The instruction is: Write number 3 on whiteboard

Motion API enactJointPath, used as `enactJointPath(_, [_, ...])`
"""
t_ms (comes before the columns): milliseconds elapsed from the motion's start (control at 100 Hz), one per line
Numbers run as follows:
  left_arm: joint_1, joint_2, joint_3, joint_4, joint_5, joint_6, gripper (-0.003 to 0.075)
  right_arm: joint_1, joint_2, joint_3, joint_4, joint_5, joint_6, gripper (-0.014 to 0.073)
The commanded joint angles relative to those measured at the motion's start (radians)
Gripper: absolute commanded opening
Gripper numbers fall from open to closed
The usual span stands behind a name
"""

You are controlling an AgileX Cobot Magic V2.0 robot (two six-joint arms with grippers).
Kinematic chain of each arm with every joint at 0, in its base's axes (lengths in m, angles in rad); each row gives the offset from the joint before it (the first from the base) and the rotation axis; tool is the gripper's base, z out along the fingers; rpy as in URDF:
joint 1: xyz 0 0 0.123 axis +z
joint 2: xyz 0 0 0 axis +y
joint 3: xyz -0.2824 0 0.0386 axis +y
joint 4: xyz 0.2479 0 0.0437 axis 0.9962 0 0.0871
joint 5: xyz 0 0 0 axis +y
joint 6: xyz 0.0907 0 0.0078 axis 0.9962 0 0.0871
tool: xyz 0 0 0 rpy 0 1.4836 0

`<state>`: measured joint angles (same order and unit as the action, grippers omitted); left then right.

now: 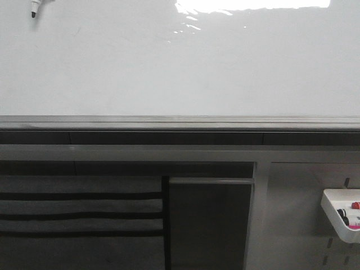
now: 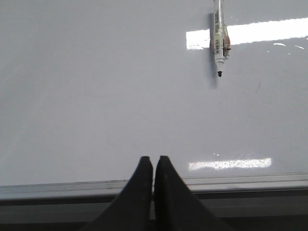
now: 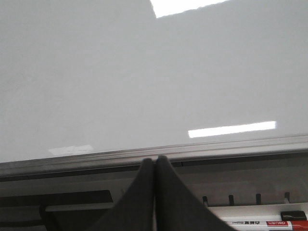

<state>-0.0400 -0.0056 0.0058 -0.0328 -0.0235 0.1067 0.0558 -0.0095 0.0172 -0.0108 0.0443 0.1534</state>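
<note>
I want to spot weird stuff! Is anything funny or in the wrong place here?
Yes: a marker hangs tip-down against the whiteboard near its upper left, uncapped, held by neither gripper. The left gripper and right gripper are both shut and empty. No 3 is written yet.

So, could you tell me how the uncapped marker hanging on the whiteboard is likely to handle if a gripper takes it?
The marker looks like a slim, rigid plastic barrel, so probably stiff and light. Its smooth round body could slip or roll once off the whiteboard. Its bare black tip may smear the glossy surface if dragged.
</note>
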Motion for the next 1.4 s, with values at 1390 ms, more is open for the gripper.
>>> enactJointPath(1390, [0.0, -0.031, 0.0, -0.007, -0.081, -0.009, -0.0018, -0.006, -0.021, 0.021, -0.143, -0.092, -0.011, -0.0074])
